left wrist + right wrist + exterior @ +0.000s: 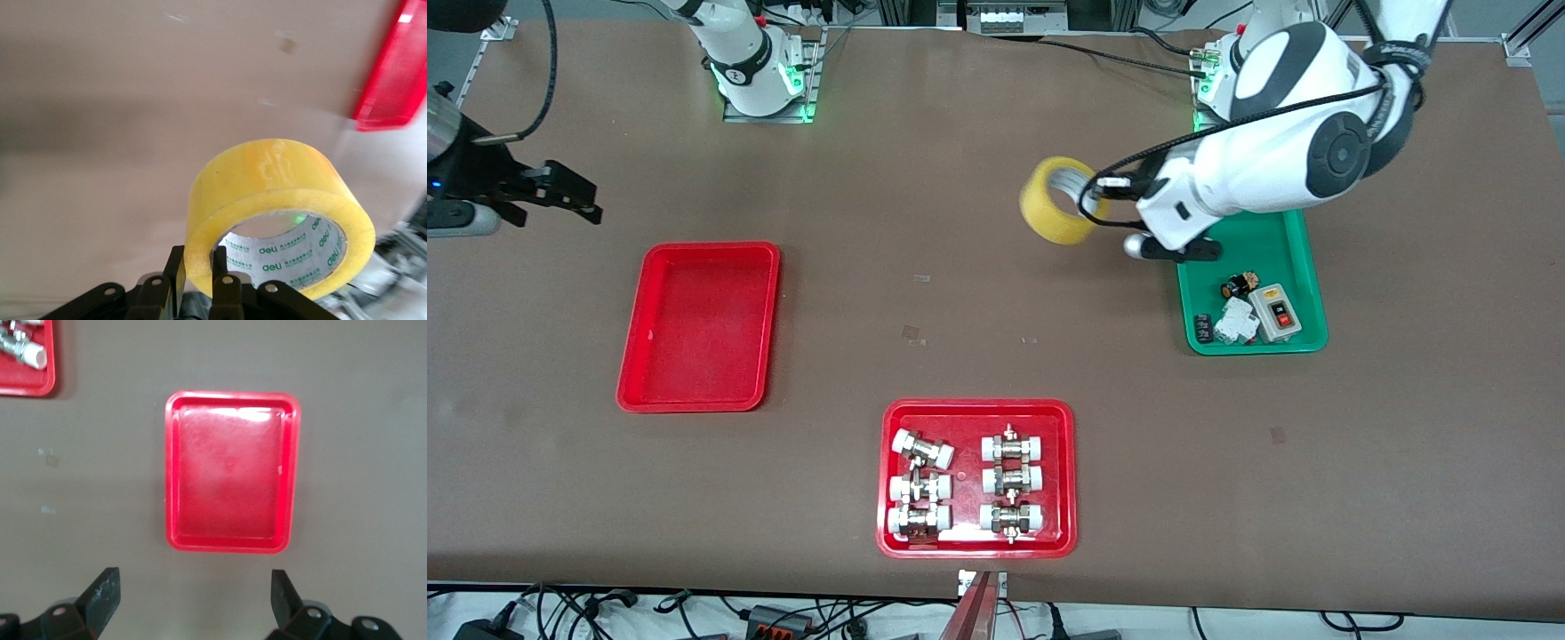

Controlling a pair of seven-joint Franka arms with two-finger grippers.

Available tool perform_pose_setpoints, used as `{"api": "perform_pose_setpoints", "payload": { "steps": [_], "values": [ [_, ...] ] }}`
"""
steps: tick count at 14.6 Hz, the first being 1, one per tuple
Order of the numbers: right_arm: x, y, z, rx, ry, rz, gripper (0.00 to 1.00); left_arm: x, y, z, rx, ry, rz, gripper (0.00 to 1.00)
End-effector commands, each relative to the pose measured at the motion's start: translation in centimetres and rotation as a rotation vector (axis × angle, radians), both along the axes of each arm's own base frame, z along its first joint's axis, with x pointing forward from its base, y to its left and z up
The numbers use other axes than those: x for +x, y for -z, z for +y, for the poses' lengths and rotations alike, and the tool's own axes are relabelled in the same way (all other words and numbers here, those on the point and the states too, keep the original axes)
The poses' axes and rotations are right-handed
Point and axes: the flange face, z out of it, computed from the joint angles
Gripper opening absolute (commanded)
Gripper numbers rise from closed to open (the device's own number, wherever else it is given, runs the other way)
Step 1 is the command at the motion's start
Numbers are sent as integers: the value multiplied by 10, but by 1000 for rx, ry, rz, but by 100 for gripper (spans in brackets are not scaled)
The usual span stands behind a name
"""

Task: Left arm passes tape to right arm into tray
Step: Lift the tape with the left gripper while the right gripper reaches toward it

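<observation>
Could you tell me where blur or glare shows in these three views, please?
Left wrist view: the tape in the left claw is sharp, the table and a red tray edge smeared. Right wrist view: white glare on the tray floor; the right claw is open. Front view: the tape looks slightly soft.

The right gripper [195,600] has its two black fingers [103,597] spread wide apart. Just ahead of them, a plain red plastic tray with rounded corners [175,473] lies flat on the brown surface [360,453]. Another red tray's corner [27,383] shows farther off, holding a white-capped metal fitting [23,350].
</observation>
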Motion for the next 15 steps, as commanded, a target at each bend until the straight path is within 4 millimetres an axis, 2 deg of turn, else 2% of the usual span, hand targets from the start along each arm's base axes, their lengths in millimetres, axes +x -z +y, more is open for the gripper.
{"api": "perform_pose_setpoints", "payload": {
  "steps": [1, 3, 4, 6, 8, 10, 11, 13, 15],
  "values": [
    [9, 28, 16, 27, -37, 105, 100, 13, -33, -52, -112, 6, -12, 0],
    [11, 25, 25, 29, -53, 104, 100, 6, -42, -78, -144, 9, -52, 0],
    [17, 41, 35, 48, -67, 140, 100, 6, -45, -85, -167, -11, -73, 0],
    [20, 37, 61, 145, -83, 139, 100, 9, -44, -92, -239, -44, -38, 0],
    [18, 25, 104, 298, -103, 125, 100, 20, -31, -91, -262, -60, -4, 0],
    [16, 6, 150, 482, -136, 117, 100, 41, -28, -87, -301, -84, 11, 0],
    [20, 7, 175, 565, -141, 120, 100, 45, -25, -87, -312, -92, 25, 0],
    [26, -5, 206, 694, -114, 53, 100, 44, -23, -89, -313, -93, 33, 0],
    [30, 6, 250, 778, -109, 33, 100, 46, -24, -86, -315, -95, 30, 0]
  ]
}}
